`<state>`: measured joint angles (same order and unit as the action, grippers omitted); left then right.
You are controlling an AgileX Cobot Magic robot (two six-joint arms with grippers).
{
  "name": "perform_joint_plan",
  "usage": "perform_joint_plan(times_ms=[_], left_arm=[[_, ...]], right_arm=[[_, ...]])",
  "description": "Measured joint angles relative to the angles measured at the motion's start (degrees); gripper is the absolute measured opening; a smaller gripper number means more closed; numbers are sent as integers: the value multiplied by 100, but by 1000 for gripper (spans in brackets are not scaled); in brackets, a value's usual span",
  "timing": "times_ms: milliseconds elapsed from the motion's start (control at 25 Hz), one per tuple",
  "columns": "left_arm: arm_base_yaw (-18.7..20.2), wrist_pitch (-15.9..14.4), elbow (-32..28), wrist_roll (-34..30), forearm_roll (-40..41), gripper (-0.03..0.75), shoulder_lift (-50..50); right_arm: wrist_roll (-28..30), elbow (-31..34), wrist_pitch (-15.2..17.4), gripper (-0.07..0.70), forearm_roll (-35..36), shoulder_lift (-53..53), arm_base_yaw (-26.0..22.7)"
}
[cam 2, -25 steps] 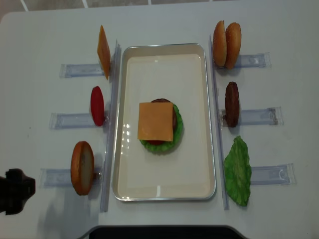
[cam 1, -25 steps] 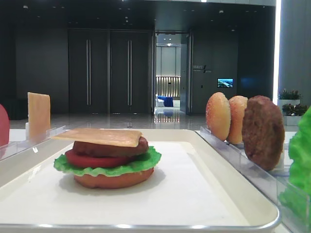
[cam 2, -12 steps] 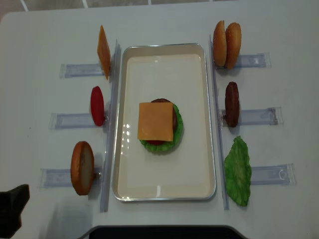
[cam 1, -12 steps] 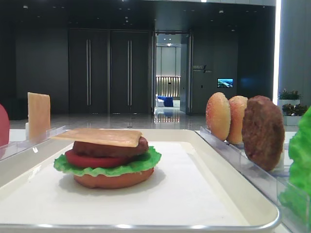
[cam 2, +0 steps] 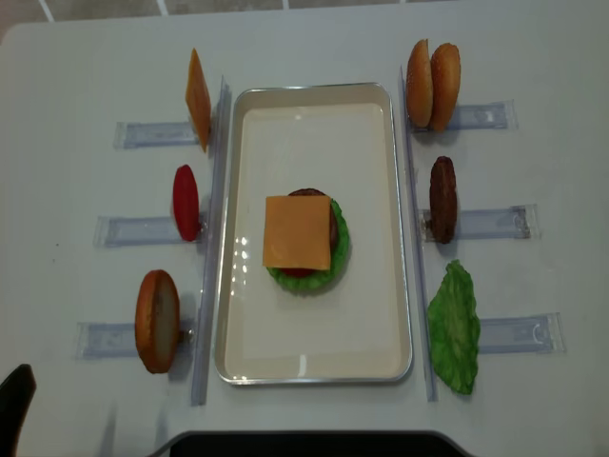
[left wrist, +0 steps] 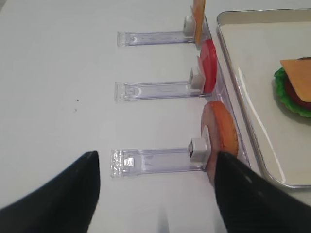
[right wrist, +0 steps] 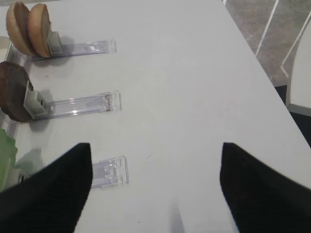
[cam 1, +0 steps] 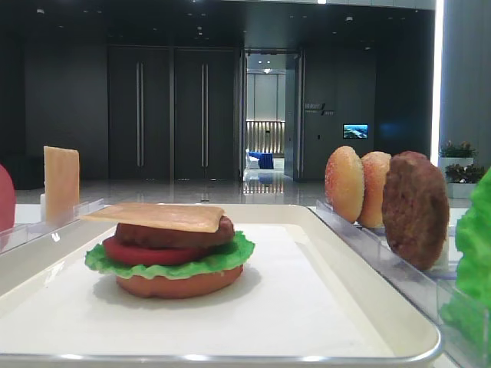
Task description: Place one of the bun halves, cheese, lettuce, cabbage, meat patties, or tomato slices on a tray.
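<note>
The cream tray [cam 2: 314, 362], rectangular with rounded corners and a shiny raised rim, lies at the centre of the white counter [cam 2: 76, 76]. On it sits one stack: a flat orange-brown bun half [cam 1: 178, 285] at the bottom, a frilly green lettuce leaf [cam 1: 222, 259], a smooth red tomato slice [cam 1: 138, 253], a rough dark patty [cam 1: 173, 234], and a thin square cheese slice [cam 2: 298, 231] on top. Six clear plastic racks [cam 2: 143, 133] flank the tray, three per side. Left racks hold one upright cheese slice, one tomato slice and one bun half; right racks hold two domed bun halves, one patty and one lettuce leaf. The left end effector [left wrist: 155, 194] and right end effector [right wrist: 153, 189] both stand with fingers spread wide, holding nothing, above bare counter.
</note>
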<state>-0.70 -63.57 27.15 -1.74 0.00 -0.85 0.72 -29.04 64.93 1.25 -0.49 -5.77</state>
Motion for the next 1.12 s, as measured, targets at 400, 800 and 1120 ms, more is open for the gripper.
perform_joint_plan(times_ms=[400, 800, 1120], left_arm=[[0, 0, 0, -59, -45, 555, 0], [0, 0, 0, -38, -45, 550, 0], [0, 0, 0, -38, -45, 516, 0]], right_arm=[[0, 0, 0, 518, 0, 0, 0], [0, 0, 0, 518, 0, 0, 0], [0, 0, 0, 518, 0, 0, 0]])
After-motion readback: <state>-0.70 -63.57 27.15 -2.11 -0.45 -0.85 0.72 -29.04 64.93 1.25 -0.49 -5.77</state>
